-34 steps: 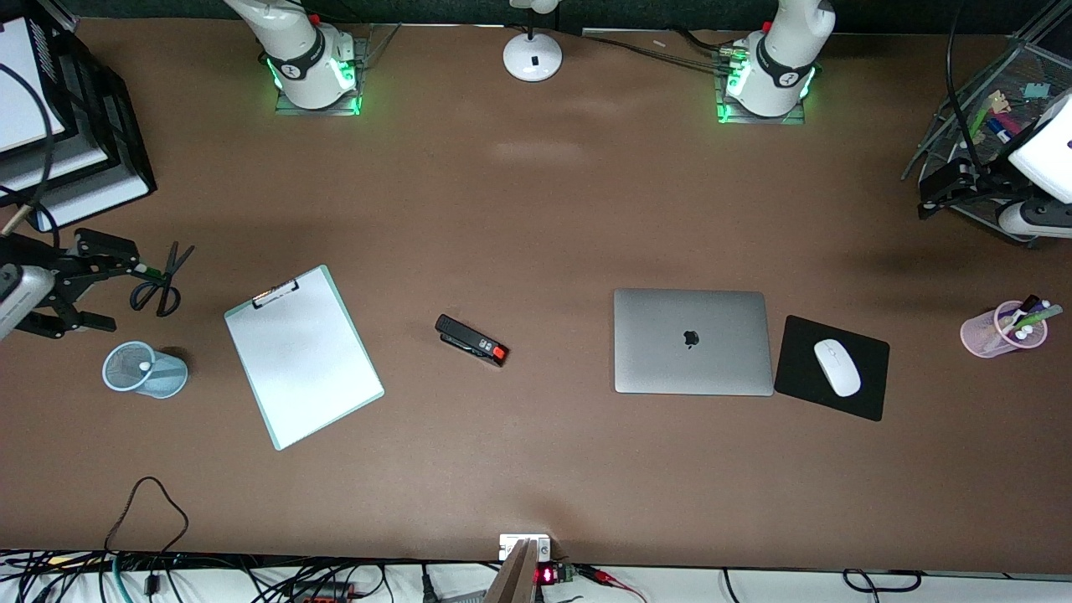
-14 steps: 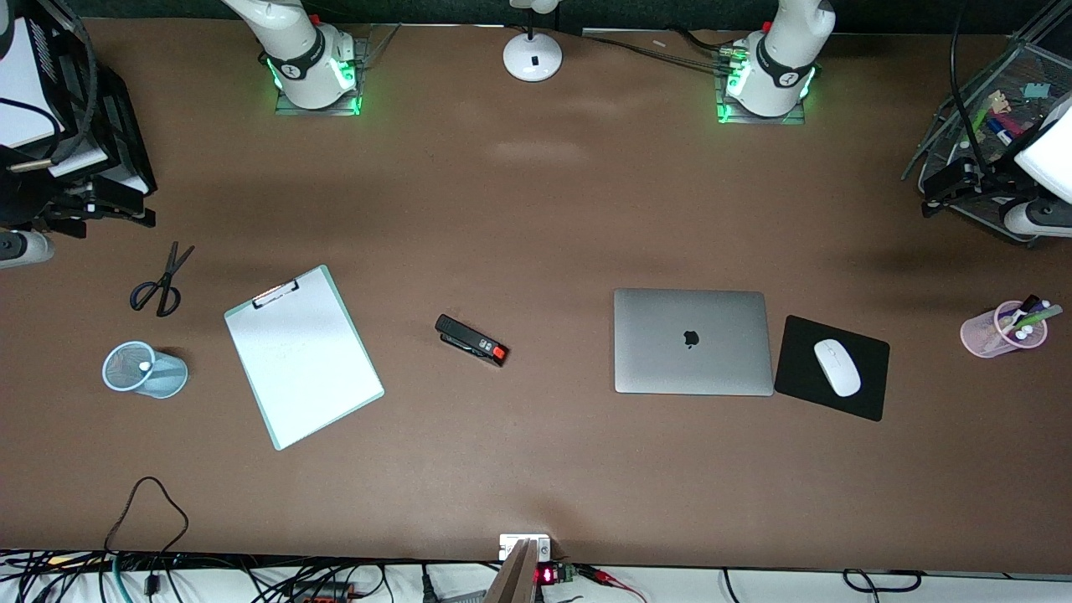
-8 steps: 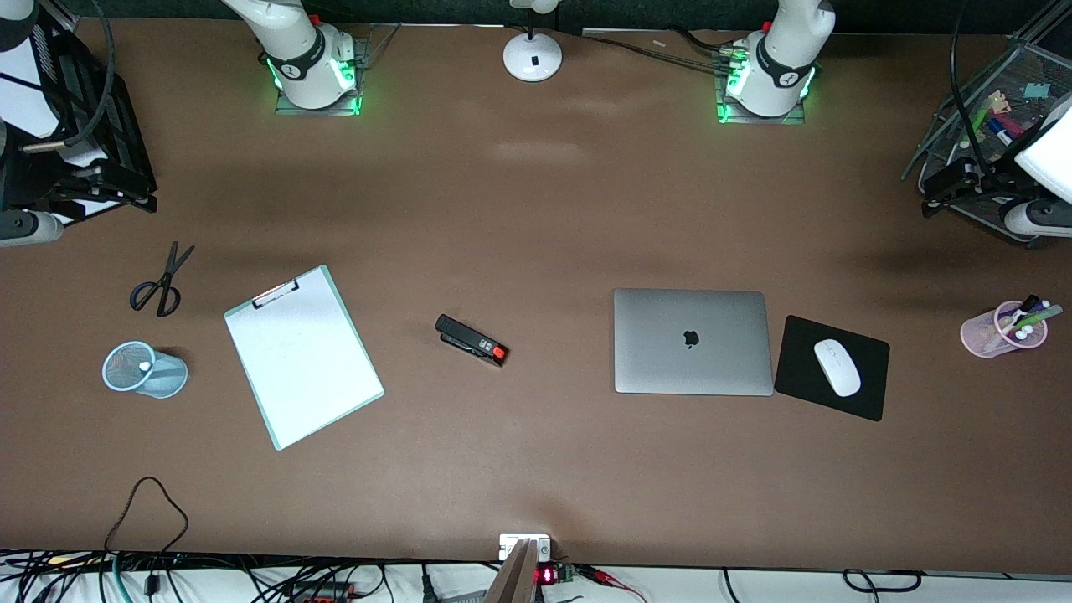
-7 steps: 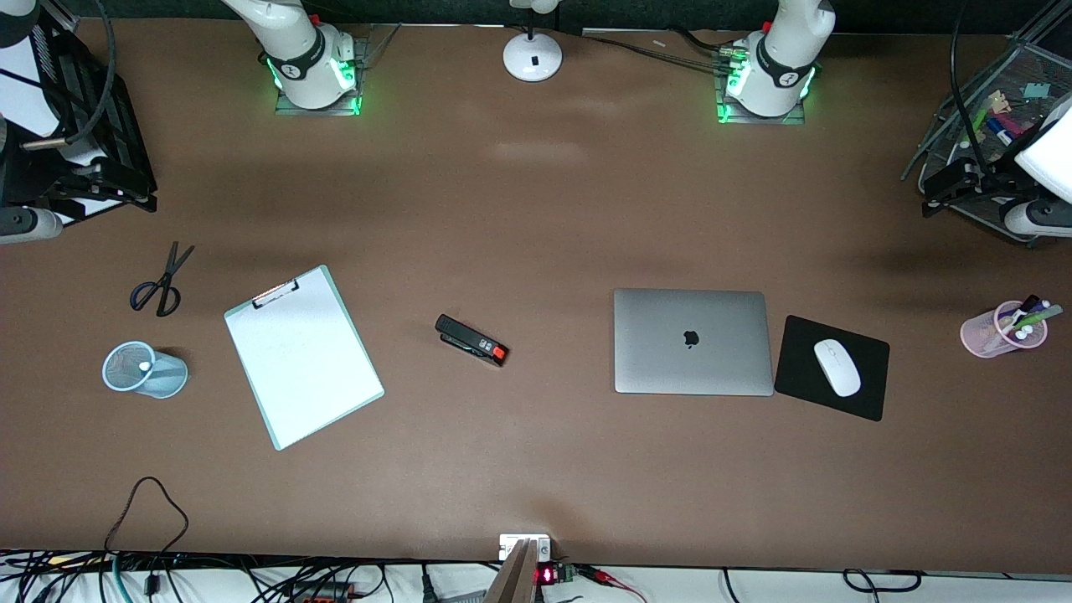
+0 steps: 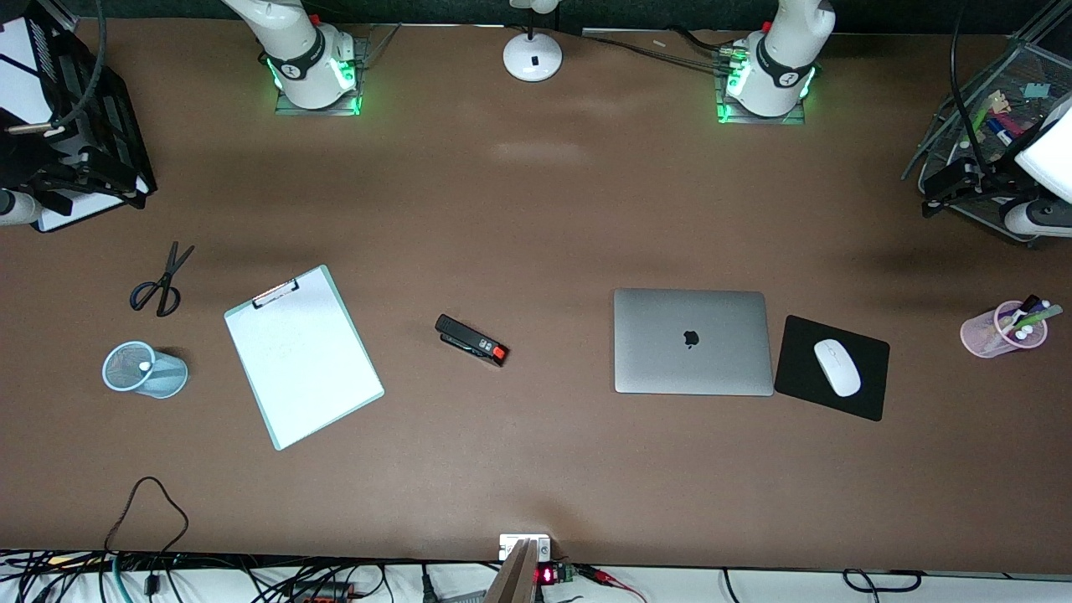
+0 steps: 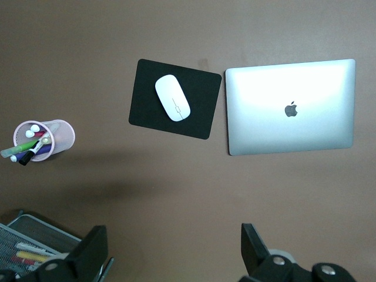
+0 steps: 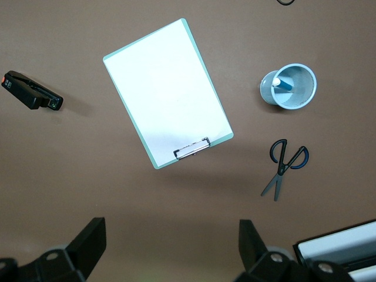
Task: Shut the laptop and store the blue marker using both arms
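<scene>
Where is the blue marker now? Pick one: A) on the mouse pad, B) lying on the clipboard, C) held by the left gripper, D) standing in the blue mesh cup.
D: the blue marker stands inside the blue mesh cup, with its white end showing in the front view.

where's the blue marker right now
The blue marker stands in the blue mesh cup toward the right arm's end of the table, beside the clipboard and nearer the front camera than the scissors.

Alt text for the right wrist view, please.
The open right gripper hangs high over the brown table; below it lie a clipboard, a blue marker standing in a mesh cup, scissors and a stapler.
</scene>
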`<control>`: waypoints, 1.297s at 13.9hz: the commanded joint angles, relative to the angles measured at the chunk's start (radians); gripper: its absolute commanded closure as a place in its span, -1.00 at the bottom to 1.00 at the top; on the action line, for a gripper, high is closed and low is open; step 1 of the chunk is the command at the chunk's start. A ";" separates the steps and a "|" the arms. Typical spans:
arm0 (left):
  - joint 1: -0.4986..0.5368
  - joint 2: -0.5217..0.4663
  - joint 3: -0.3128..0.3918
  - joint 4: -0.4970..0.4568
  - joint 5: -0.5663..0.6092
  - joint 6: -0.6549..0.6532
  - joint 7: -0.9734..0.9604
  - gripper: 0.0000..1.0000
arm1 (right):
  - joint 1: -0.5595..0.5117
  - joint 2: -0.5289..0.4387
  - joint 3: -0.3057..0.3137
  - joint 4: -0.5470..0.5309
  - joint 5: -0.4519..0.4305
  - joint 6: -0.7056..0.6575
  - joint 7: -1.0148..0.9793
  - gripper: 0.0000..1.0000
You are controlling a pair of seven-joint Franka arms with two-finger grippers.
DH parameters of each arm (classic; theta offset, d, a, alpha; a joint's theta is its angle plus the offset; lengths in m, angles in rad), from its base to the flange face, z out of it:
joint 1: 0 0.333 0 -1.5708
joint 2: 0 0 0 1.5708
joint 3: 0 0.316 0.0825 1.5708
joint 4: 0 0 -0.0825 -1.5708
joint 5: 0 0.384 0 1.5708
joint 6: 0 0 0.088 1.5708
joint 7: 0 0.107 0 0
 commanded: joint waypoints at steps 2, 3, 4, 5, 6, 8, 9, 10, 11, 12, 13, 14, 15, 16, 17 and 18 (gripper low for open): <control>0.005 0.011 -0.001 0.028 -0.012 -0.022 0.010 -1.00 | -0.004 -0.026 0.003 -0.028 -0.009 0.012 0.016 -1.00; 0.005 0.011 -0.001 0.028 -0.012 -0.022 0.010 -1.00 | -0.005 -0.026 0.003 -0.028 -0.009 0.010 0.016 -1.00; 0.005 0.011 -0.001 0.028 -0.012 -0.023 0.010 -1.00 | -0.004 -0.027 0.003 -0.028 -0.009 0.010 0.014 -1.00; 0.005 0.011 -0.001 0.028 -0.012 -0.025 0.010 -1.00 | -0.004 -0.030 0.004 -0.027 -0.009 0.010 0.016 -1.00; 0.005 0.011 -0.001 0.028 -0.012 -0.025 0.010 -1.00 | -0.001 -0.032 0.003 -0.026 -0.010 0.012 0.014 -1.00; 0.005 0.011 -0.001 0.028 -0.012 -0.025 0.012 -1.00 | 0.002 -0.027 0.001 -0.025 -0.009 0.010 0.017 -1.00; 0.005 0.011 -0.001 0.028 -0.012 -0.025 0.012 -1.00 | 0.005 -0.017 0.001 -0.020 -0.009 0.015 0.017 -1.00; 0.005 0.011 -0.001 0.028 -0.012 -0.025 0.012 -1.00 | 0.005 -0.012 0.004 -0.020 -0.009 0.012 0.017 -1.00; 0.005 0.011 -0.001 0.028 -0.010 -0.025 0.012 -1.00 | 0.005 -0.012 0.006 -0.020 -0.009 0.015 0.019 -1.00; 0.004 0.011 -0.001 0.028 -0.010 -0.025 0.013 -1.00 | 0.005 -0.012 0.006 -0.019 -0.009 0.015 0.038 -1.00; 0.004 0.011 -0.004 0.028 -0.010 -0.025 0.013 -1.00 | 0.005 -0.012 0.007 -0.019 -0.009 0.013 0.066 -1.00; 0.004 0.011 -0.005 0.028 -0.010 -0.025 0.013 -1.00 | 0.007 -0.014 0.009 -0.017 -0.009 0.015 0.085 -1.00; 0.004 0.011 -0.005 0.028 -0.010 -0.025 0.013 -1.00 | 0.005 -0.014 0.009 -0.013 -0.010 0.013 0.091 -1.00; 0.004 0.011 -0.004 0.028 -0.010 -0.025 0.013 -1.00 | 0.007 -0.012 0.009 -0.013 -0.013 0.018 0.091 -1.00; 0.004 0.011 -0.004 0.028 -0.010 -0.025 0.013 -1.00 | 0.007 -0.014 0.009 -0.011 -0.015 0.022 0.091 -1.00; 0.004 0.011 -0.004 0.028 -0.010 -0.025 0.012 -1.00 | 0.005 -0.015 0.009 -0.011 -0.015 0.022 0.091 -1.00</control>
